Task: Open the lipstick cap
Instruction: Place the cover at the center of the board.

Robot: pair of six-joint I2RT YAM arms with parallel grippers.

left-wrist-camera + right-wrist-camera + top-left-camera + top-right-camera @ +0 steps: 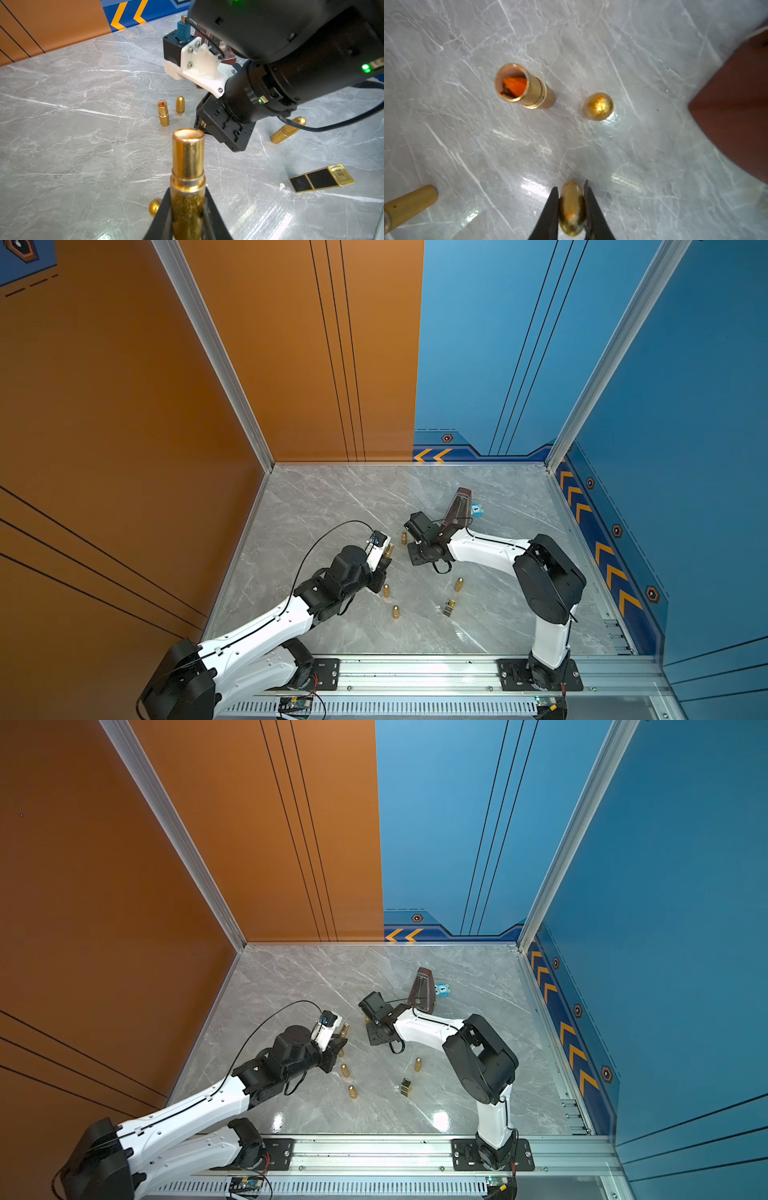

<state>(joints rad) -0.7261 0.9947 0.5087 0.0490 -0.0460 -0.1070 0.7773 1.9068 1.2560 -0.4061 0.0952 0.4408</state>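
My left gripper [188, 192] is shut on the glittery lower half of a gold lipstick tube [188, 158], whose open mouth points away from the camera with no cap on it. In both top views this tube [389, 550] pokes out of the left gripper near the table's middle. My right gripper [571, 187] is shut on a gold bullet-shaped lipstick cap [572, 209], held just above the marble. The cap sits clear of the tube [409, 204], which shows at the edge of the right wrist view. The right jaws are hidden under the wrist in the top views.
An open lipstick [527, 87] with an orange stick stands by its cap [598, 106]. Capped gold lipsticks [386, 590] [395, 612] [459, 584] and a black-gold square one [449, 607] sit nearer the front. A brown wedge-shaped object [456, 508] and a blue toy [477, 510] stand behind.
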